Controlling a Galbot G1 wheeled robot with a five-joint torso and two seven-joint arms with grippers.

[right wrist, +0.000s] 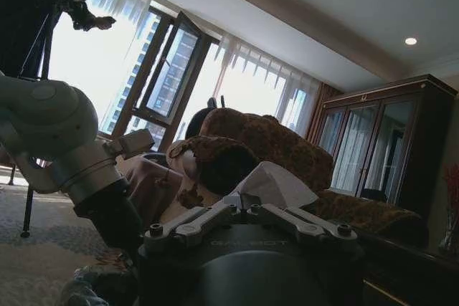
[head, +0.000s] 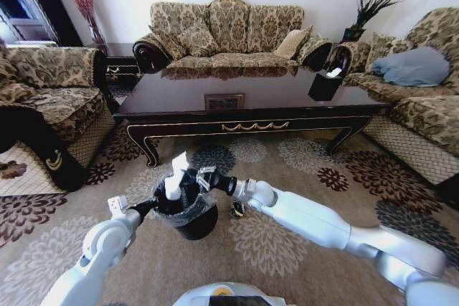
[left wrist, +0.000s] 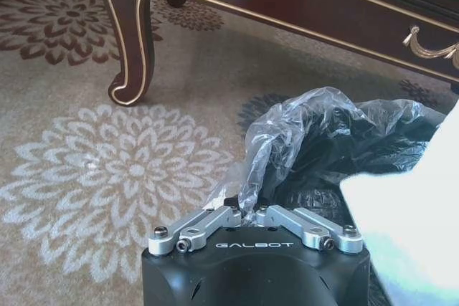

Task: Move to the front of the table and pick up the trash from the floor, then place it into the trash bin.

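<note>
The black trash bin (head: pixel 192 226) with its crinkled clear liner (left wrist: pixel 301 123) stands on the flowered floor (head: pixel 287 249) in front of the dark table (head: pixel 244 116). At the bin's near-left rim, my left gripper (head: pixel 147 208) (left wrist: pixel 251 213) is shut on the liner's edge. My right gripper (head: pixel 193 178) (right wrist: pixel 247 209) is shut on a piece of trash, a crumpled white paper (head: pixel 175 173) (right wrist: pixel 276 183), and holds it just above the bin's mouth. A small dark-and-yellow wad (head: pixel 237 210) lies on the carpet right of the bin.
Patterned sofas stand at the left (head: pixel 50 98), behind the table (head: pixel 229 34) and at the right (head: pixel 423 98). A black tissue box (head: pixel 326 85) sits on the table's right end. The table's curved leg (left wrist: pixel 133 48) is close to the bin.
</note>
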